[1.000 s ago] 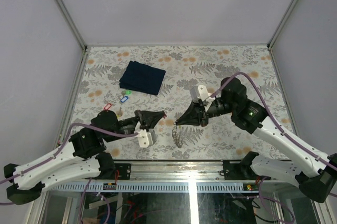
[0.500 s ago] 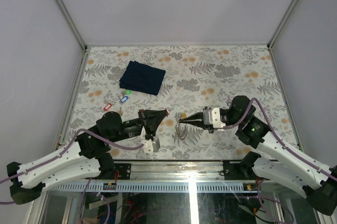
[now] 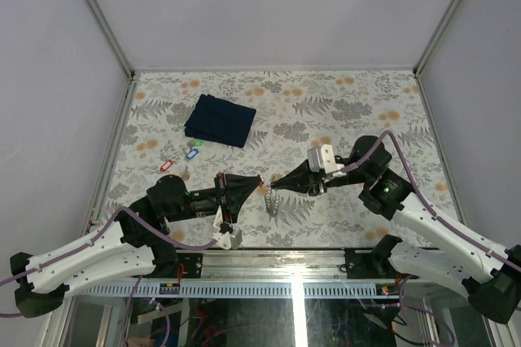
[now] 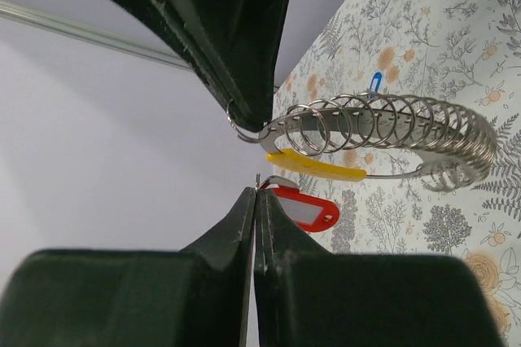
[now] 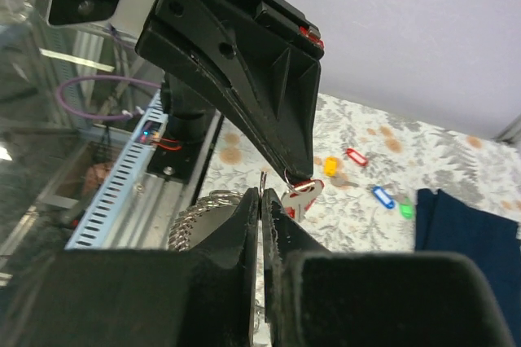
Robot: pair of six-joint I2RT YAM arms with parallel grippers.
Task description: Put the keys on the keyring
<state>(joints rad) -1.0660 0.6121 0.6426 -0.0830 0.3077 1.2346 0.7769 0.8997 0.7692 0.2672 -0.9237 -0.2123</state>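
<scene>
My left gripper [image 3: 259,182] is shut on a red-tagged key [image 4: 305,209], pinching its small metal ring at the fingertips [image 4: 262,200]. Tip to tip with it, my right gripper [image 3: 275,185] is shut on the keyring [image 3: 271,201], a thin grey loop strung with many small rings [image 4: 383,129] that hangs below it. In the right wrist view the red key [image 5: 299,198] dangles beside my right gripper [image 5: 260,194]. A red key [image 3: 167,165], a blue key [image 3: 193,152] and a green key [image 3: 195,142] lie on the table at the left. A yellow key [image 5: 330,166] lies there too.
A dark blue folded cloth [image 3: 220,120] lies at the back left of the flower-patterned table [image 3: 358,103]. The table's metal front rail [image 3: 293,257] runs along its front edge. Grey walls close in the sides and back.
My right gripper has turned a little almost in place, still holding the keyring. My left gripper has edged right and its wrist has rolled, still holding the red key.
</scene>
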